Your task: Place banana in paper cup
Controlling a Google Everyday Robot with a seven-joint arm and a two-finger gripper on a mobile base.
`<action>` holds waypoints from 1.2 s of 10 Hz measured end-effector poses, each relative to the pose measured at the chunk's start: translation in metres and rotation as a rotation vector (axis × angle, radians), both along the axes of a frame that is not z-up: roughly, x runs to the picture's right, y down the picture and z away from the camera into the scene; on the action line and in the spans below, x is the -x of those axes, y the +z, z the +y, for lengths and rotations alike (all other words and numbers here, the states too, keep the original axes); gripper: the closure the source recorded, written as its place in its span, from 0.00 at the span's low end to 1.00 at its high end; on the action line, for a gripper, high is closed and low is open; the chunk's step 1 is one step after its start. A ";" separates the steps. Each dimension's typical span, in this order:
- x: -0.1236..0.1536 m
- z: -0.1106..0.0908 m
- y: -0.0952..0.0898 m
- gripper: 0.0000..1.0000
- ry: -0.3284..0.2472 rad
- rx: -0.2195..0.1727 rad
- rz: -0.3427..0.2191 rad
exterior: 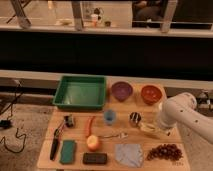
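Observation:
The banana (146, 129) is a pale-yellow fruit held in my gripper just above the wooden table (107, 146) at the right, just right of the shiny metal cup (135, 118). My gripper (157, 128) is at the end of the white arm (179, 111). It reaches in from the right and is low over the table at the banana's right end. The light-blue cup (110, 116) stands at the table's middle. The paper cup does not show; it may be hidden behind the arm.
A green tray (80, 92), a purple bowl (121, 91) and an orange bowl (151, 93) line the back. A red-orange stick (90, 125), fork (117, 135), round fruit (93, 143), grey cloth (129, 154) and grapes (164, 151) lie in front.

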State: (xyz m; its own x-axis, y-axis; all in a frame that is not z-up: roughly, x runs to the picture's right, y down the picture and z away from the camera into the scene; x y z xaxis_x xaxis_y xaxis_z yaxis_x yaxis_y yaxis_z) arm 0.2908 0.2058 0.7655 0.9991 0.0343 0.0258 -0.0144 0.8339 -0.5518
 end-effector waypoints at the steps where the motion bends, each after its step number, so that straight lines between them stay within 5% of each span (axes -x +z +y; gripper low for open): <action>1: 0.000 -0.002 0.000 0.91 0.002 -0.011 -0.001; 6: -0.001 -0.042 -0.030 0.91 0.019 -0.092 -0.002; 12: 0.015 -0.079 -0.041 0.91 -0.014 -0.153 -0.012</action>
State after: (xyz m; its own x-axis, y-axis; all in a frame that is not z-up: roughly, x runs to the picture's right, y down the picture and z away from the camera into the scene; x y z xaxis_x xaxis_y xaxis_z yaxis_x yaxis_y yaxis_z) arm 0.2757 0.1264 0.7243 0.9990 0.0147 0.0420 0.0042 0.9085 -0.4179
